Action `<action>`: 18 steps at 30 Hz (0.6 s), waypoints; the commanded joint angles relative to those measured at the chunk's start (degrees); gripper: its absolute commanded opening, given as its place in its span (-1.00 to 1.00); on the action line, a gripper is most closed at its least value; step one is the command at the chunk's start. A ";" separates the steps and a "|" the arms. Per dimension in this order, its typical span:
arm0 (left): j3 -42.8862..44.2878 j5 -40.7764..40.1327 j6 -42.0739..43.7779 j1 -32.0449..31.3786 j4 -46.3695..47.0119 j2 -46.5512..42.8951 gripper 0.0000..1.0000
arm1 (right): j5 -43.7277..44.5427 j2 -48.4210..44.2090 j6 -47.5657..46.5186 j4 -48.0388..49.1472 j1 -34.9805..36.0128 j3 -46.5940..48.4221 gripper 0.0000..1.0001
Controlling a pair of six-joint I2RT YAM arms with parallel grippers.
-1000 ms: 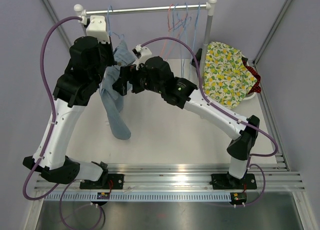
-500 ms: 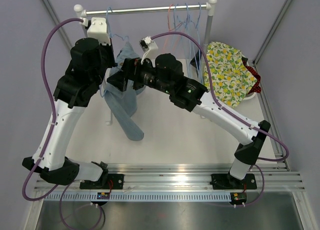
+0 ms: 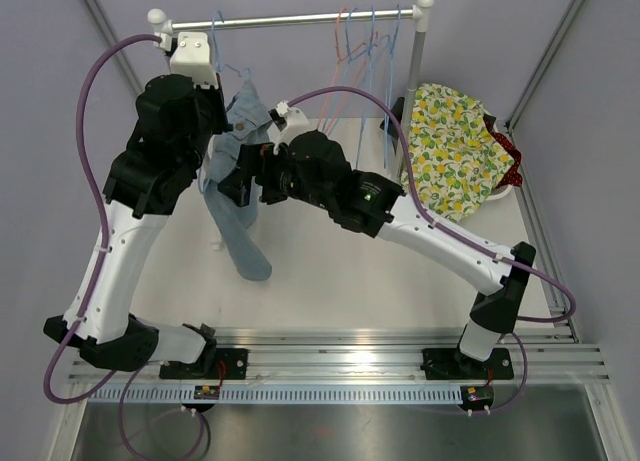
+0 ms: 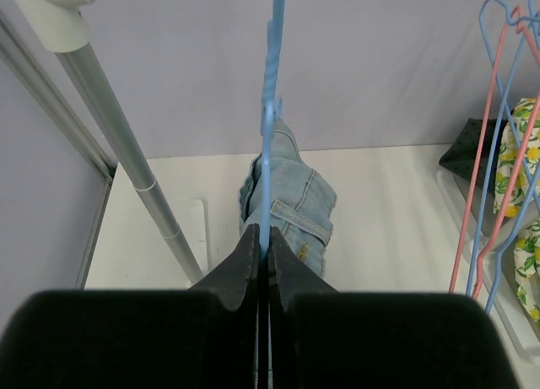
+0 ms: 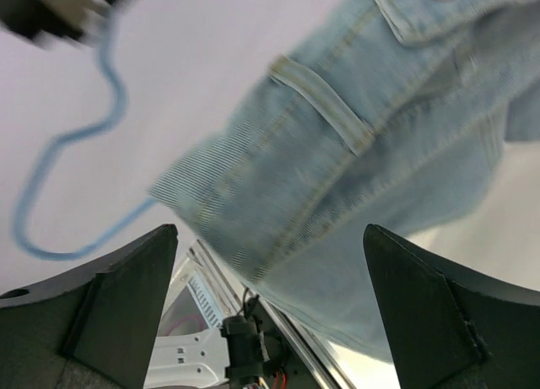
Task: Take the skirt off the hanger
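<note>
Skirt (image 3: 232, 209) swung back toward 9 o'clock, still hung; my left pincer (image 4: 263, 256) pinched the hanger (image 4: 269, 110), right pincer (image 5: 270, 271) gaped empty.

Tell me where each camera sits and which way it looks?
Top camera: high behind the arm bases, looking down on the white table, metal clothes rail, left arm and right arm.
Left wrist camera: on the left wrist, looking along the left gripper, shut on the blue wire hanger, toward the back wall.
Right wrist camera: on the right wrist, looking out of the open right gripper at the light-blue denim skirt.
Both wrist views share hanger and skirt.
</note>
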 commanded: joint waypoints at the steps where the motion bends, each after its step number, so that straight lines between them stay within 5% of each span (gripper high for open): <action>1: 4.20 -0.58 0.63 0.11 6.12 -1.49 -1.00 | 2.52 -1.93 1.06 0.71 0.93 -1.27 0.99; 13: 3.67 0.03 -0.33 0.11 6.30 -2.11 -1.00 | 2.25 4.22 -2.36 4.58 1.99 5.75 0.91; 16: 2.79 -0.23 -0.16 0.11 6.56 -2.72 -1.00 | 2.34 6.60 -4.03 4.93 2.07 9.44 0.69; 18: 2.79 -0.32 0.19 0.11 6.65 -3.07 -1.00 | 2.60 7.65 -4.73 4.93 2.07 11.02 0.17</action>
